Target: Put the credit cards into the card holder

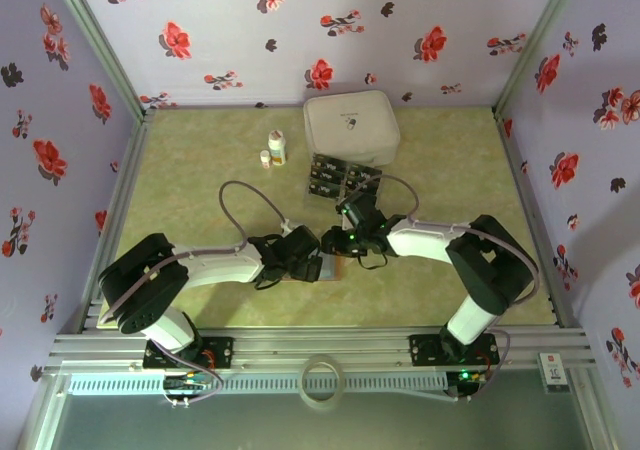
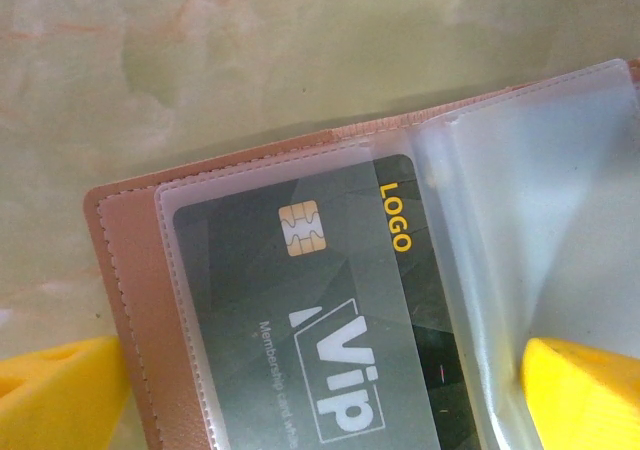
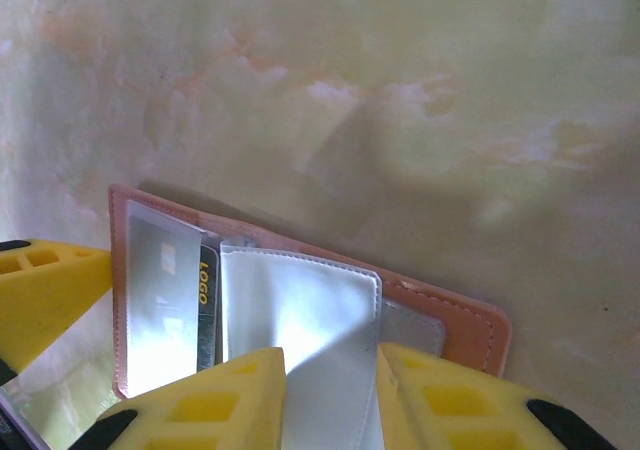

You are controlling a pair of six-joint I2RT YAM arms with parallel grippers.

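Observation:
The reddish-brown card holder (image 2: 130,300) lies open on the table between both grippers (image 1: 328,267). A dark credit card (image 2: 330,320) marked VIP and LOGO sits inside its left clear sleeve. My left gripper (image 2: 320,415) is open, its yellow fingers (image 2: 60,395) wide apart on either side of the card. My right gripper (image 3: 330,400) is open a little, with a loose clear sleeve page (image 3: 300,310) between its fingers (image 3: 200,405). The card holder (image 3: 440,305) reaches past them to the right. Several more dark credit cards (image 1: 340,178) lie in a group behind the grippers.
A large white rounded case (image 1: 350,125) sits at the back, just behind the cards. Two small white bottles (image 1: 276,148) stand to its left. Floral walls close in the green table (image 1: 180,190) on three sides.

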